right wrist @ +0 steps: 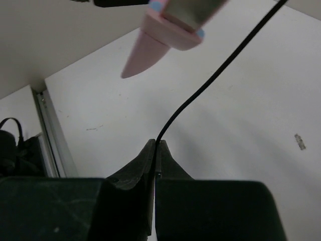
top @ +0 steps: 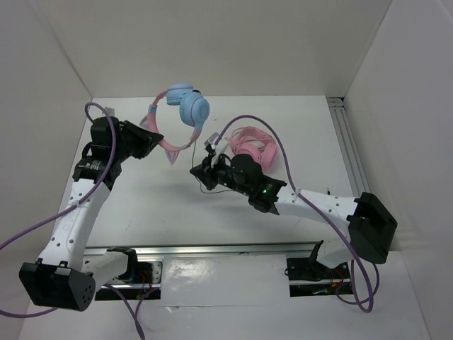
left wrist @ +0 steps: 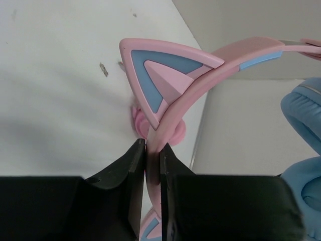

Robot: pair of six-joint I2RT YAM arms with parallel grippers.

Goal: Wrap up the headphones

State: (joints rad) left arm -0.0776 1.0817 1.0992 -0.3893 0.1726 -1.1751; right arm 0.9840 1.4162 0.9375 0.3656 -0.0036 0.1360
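Observation:
The headphones (top: 191,108), with light blue ear cups and a thin pink headband (top: 153,117), are held up above the table at the back left. My left gripper (top: 154,139) is shut on the headband (left wrist: 200,83) just below a pink and blue cat ear (left wrist: 160,75); a blue ear cup (left wrist: 306,118) shows at the right edge. The thin black cable (top: 192,150) hangs from the cups down to my right gripper (top: 200,173). In the right wrist view that gripper (right wrist: 156,146) is shut on the cable (right wrist: 200,90), with a cat ear (right wrist: 145,55) above it.
All-pink headphones (top: 251,145) lie on the table just behind my right arm. An aluminium rail (top: 352,149) runs along the right wall and another (top: 226,249) along the near edge. White walls close in the back and sides.

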